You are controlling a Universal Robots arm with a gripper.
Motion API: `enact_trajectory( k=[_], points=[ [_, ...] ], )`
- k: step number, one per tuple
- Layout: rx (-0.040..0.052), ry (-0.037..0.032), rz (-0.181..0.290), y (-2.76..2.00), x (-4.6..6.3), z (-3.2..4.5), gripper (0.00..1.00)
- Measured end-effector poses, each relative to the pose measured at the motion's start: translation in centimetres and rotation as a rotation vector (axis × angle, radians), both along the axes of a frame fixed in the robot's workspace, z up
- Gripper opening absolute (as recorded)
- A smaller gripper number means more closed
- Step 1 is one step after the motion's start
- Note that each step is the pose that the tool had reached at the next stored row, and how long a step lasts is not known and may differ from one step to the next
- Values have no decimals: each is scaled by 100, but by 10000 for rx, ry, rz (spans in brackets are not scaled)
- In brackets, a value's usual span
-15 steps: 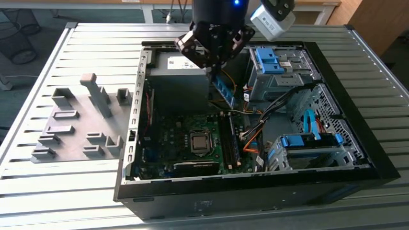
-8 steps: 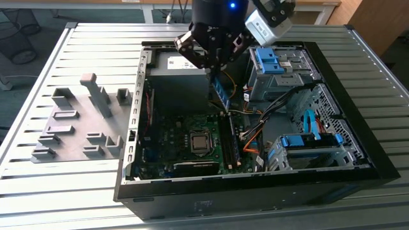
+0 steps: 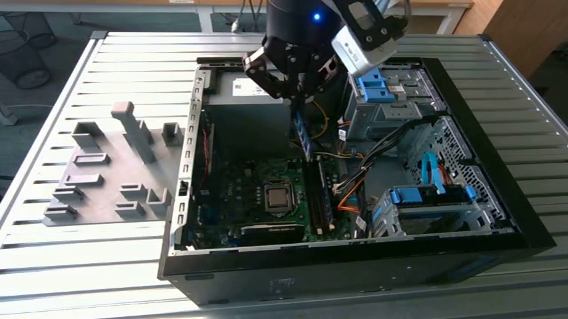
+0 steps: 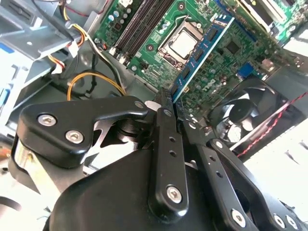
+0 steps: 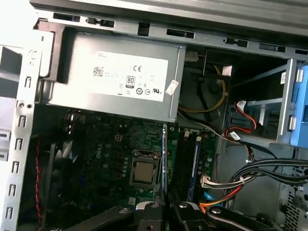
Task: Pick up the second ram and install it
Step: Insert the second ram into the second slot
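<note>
In the exterior view the hand [image 3: 297, 90] hangs in the upper middle of the frame, above the open computer case [image 3: 497, 229] that lies on the slatted metal surface [image 3: 89, 266], and it is clenched on the second ram [image 3: 302, 133], which hangs on edge from the fingers, its lower end above the motherboard [image 3: 239, 193]. In the second wrist view the black fingers [image 4: 166, 144] pinch the near end of the stick, and its blue board with dark chips runs toward the upper right of the frame, past the CPU socket [image 4: 183, 43]. In the first wrist view the stick shows edge-on as a thin line at lower centre, just beside the memory slots [image 5: 185, 159], where one module [image 5: 195, 161] already seems seated. The grey holder blocks [image 3: 111, 173] sit at the left of the exterior view, right beside the case. The risk I see is misalignment: held by one end, the stick could tilt or come down off the slot line, catch a latch or the seated module, or slip in the grasp under pressing force.
</note>
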State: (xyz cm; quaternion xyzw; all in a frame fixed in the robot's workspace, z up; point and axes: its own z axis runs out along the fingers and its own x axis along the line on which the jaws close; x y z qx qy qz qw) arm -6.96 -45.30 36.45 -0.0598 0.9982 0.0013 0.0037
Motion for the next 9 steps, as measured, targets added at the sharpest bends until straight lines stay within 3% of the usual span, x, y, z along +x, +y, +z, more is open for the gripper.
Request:
enact_trajectory(
  k=[9],
  points=[
    [0,7,-211,-38,28,-94,14]
  ],
)
